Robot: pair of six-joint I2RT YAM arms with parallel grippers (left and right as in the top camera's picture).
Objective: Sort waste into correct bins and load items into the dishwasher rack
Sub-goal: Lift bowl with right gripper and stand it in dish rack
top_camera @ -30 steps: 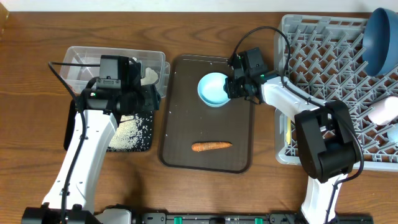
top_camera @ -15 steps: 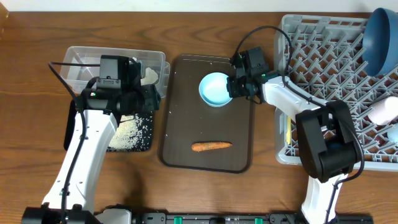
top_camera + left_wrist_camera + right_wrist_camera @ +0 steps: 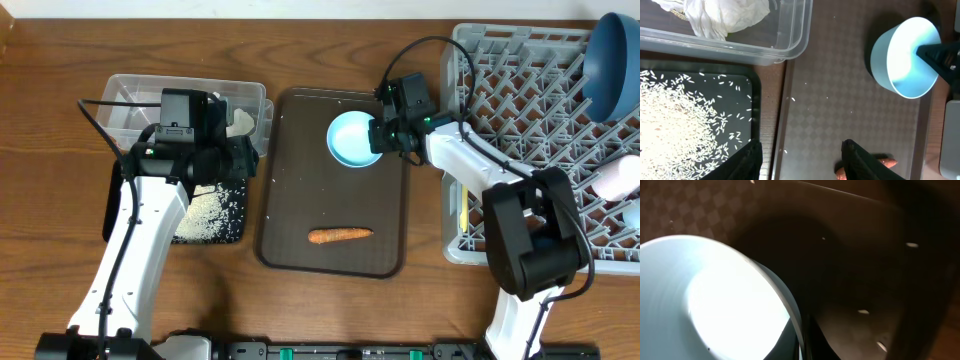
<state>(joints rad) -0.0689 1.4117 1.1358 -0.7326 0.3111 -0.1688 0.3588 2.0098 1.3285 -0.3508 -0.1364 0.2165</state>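
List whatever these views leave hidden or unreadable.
- Overhead: dark blue bowl and pink cup, cut by the right edge.
- Overhead: pale yellow spoon, a sliver behind the right arm.
- Left wrist: carrot, cut by the bottom edge; tissue, cut by the top edge.
- Right wrist: small light blue bowl washed out by glare; the right gripper pinching its rim hardly shows.

I read serving tray (image 3: 300, 180) as matt plastic w/ fine diamond texture. On it, small blue bowl (image 3: 352, 140) glossy, smooth. Left of tray: tub (image 3: 130, 100) clear glossy plastic, tissue (image 3: 725, 12) soft, crumpled. Table (image 3: 40, 200) wood-grain.
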